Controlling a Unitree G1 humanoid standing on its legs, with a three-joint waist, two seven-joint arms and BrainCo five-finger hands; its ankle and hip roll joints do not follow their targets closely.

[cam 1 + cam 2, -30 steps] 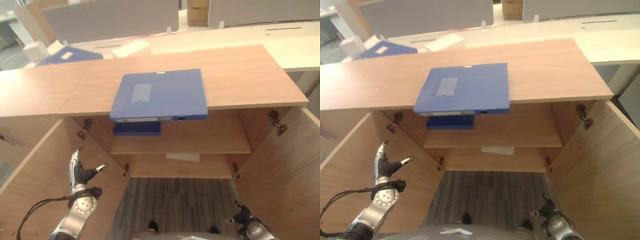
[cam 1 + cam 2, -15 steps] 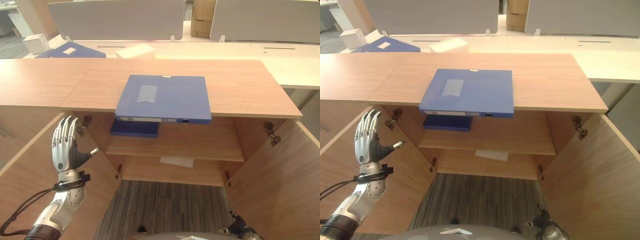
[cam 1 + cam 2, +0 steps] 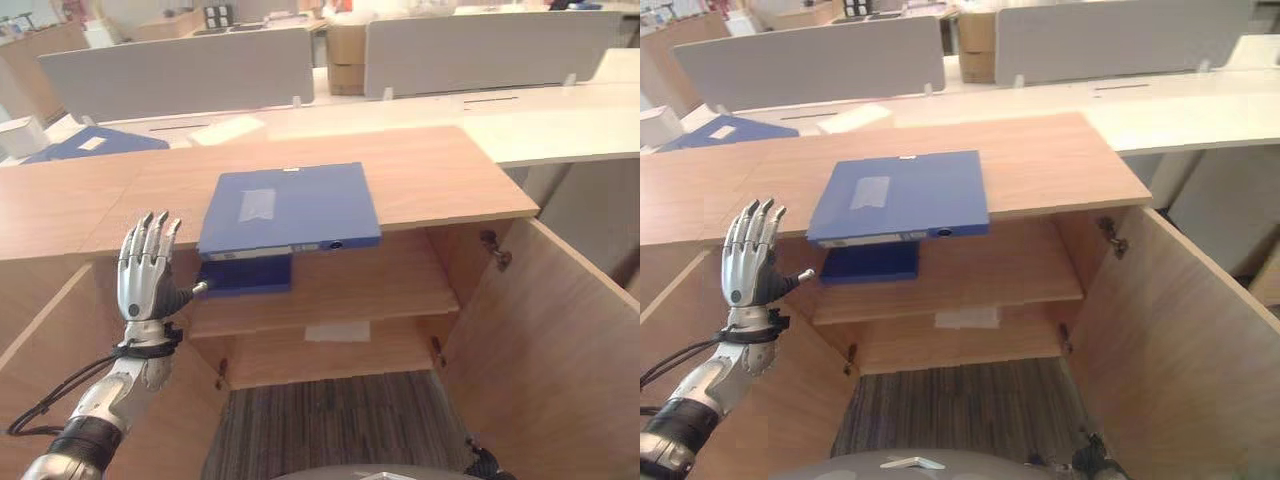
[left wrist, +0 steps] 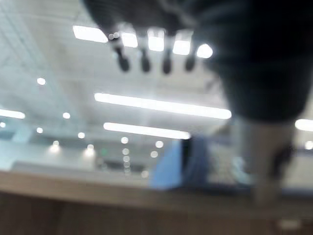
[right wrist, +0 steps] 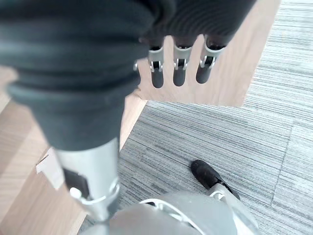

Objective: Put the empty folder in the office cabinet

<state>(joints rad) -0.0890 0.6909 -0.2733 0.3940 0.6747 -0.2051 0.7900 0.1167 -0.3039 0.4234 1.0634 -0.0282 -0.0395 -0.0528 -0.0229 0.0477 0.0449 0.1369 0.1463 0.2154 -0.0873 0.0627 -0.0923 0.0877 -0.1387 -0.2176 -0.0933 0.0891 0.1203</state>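
The left robot hand [image 3: 146, 275], fingers straight and empty, should grip the folder's [image 3: 287, 208] overhanging near edge on the cabinet [image 3: 450, 180] top.

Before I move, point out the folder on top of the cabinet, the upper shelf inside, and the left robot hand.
folder [image 3: 288, 208]: left eye view, middle of its blue cover.
upper shelf [image 3: 370, 285]: left eye view, bare wood right of the second folder.
left robot hand [image 3: 143, 284]: left eye view, on the hand below its straight, raised fingers.
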